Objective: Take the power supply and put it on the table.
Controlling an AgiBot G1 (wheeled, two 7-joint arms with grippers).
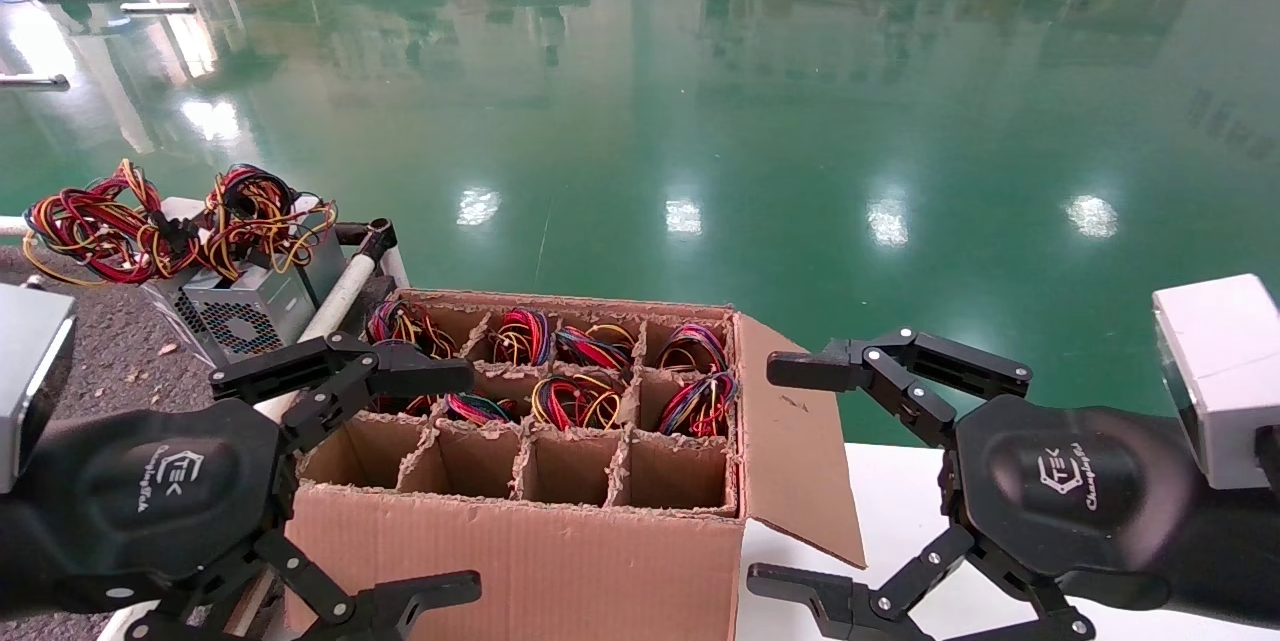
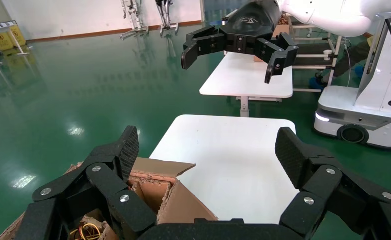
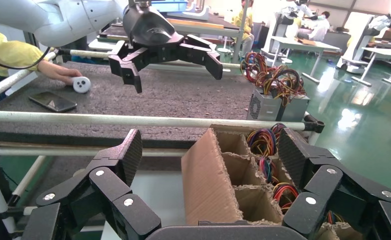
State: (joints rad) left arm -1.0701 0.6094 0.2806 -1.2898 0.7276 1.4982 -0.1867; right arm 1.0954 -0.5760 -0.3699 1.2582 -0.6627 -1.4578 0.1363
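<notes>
Jaws of both grippers stood wide apart and held nothing. The left gripper (image 1: 345, 481) hovered over the near-left corner of the brown corrugated cardboard box (image 1: 520, 561), and the right gripper (image 1: 800, 476) hovered just beside the box's open right flap, above the smooth white tabletop (image 1: 890, 501).

The box was divided by rough cardboard partitions. Its near cells looked empty; the far cells showed coils of coloured wires (image 1: 575, 401), red, yellow, blue and purple, so units remained inside.

Two silver-grey metal power supplies (image 1: 245, 316) with perforated vent sides and coiled bundles of mostly red wires on top already rested on the dark grey, gritty, speckled table (image 1: 110, 351), just behind the white round pipe rail (image 1: 335, 306). The rail ran between this table and the box.

As I judge, two units were placed, and the next grasp from the box was not yet begun.
</notes>
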